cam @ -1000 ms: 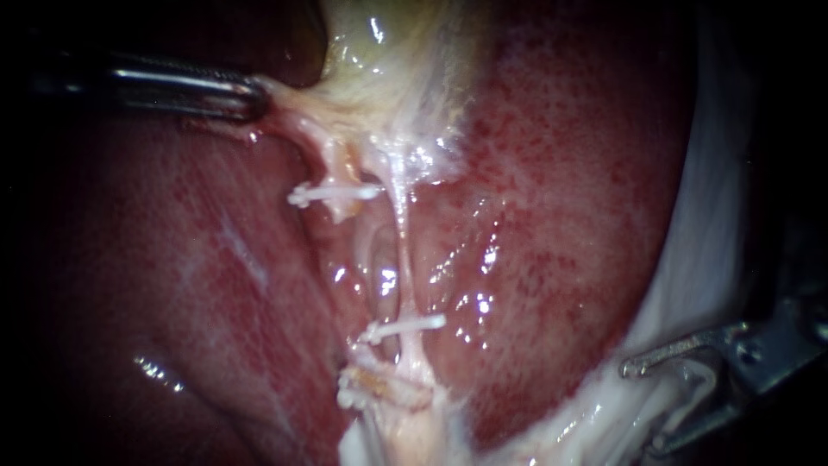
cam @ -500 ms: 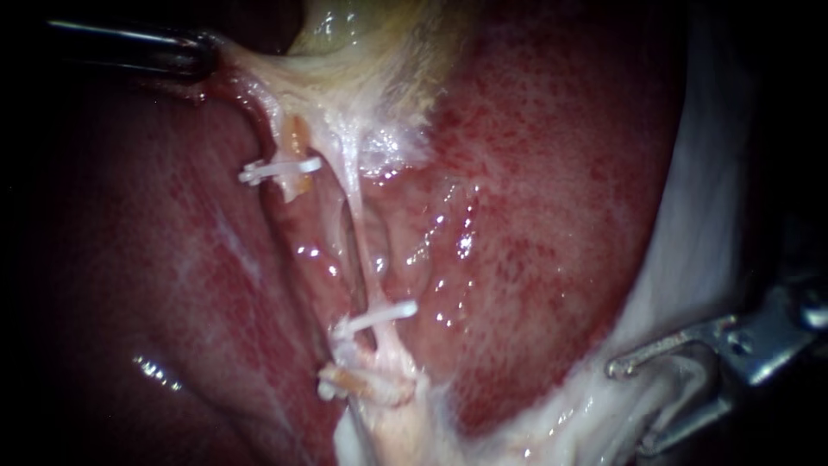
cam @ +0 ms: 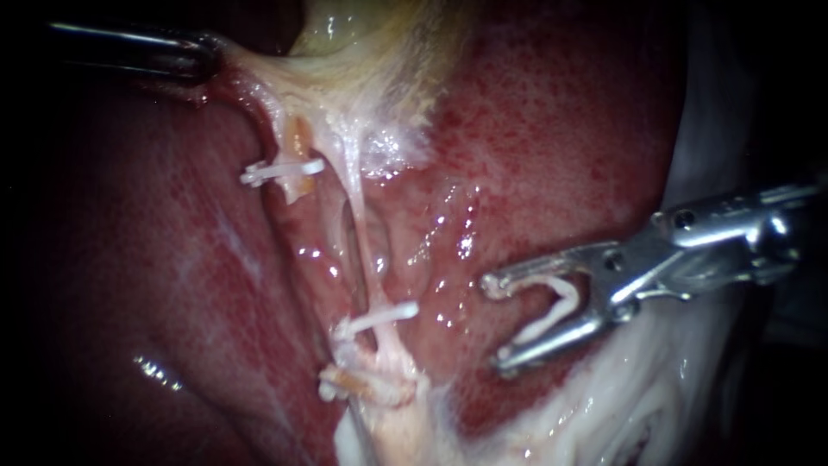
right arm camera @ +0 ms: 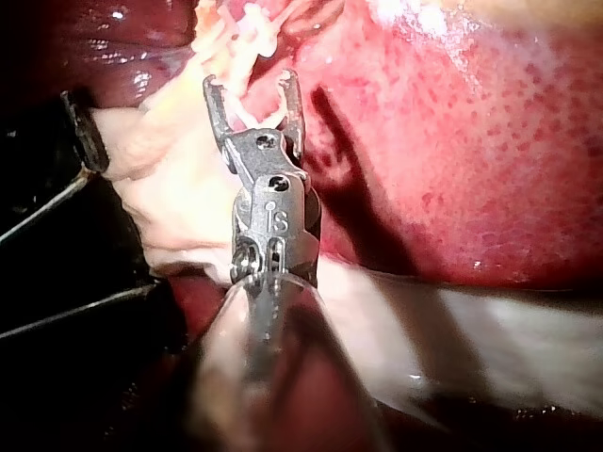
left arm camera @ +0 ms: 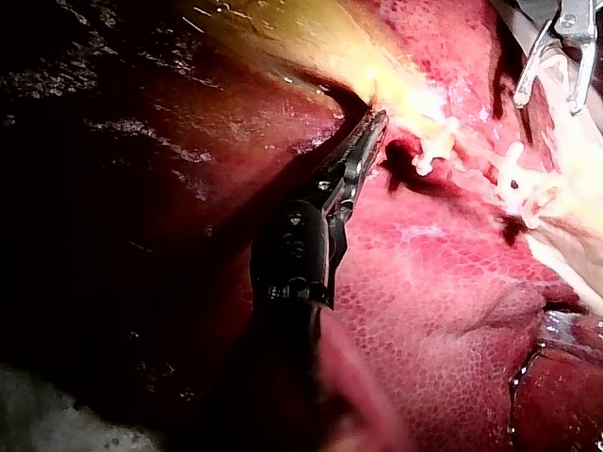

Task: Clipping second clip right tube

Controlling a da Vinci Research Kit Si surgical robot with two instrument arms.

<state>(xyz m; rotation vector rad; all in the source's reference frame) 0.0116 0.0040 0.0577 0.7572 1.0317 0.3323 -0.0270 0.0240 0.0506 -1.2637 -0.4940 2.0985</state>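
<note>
So my left instrument (cam: pixel 205 57) sits up at 10 o'clock, jaws pinched on the edge of the gallbladder (cam: pixel 362 52), which tents out toward them. The right tube (cam: pixel 362 246) runs taut from 12 to 6 just left of centre, with a closed clip (cam: pixel 379 317) across its lower end. My right instrument (cam: pixel 496 319) comes in from 3 o'clock, shaft nearly level and tips aimed at 9. Its jaws are spread wide around an open white clip (cam: pixel 565 295) that touches both. Bare wet liver (cam: pixel 561 129) lies between tips and tube, and pale tissue (cam: pixel 638 406) edges in at 5 o'clock under the lower jaw.
</note>
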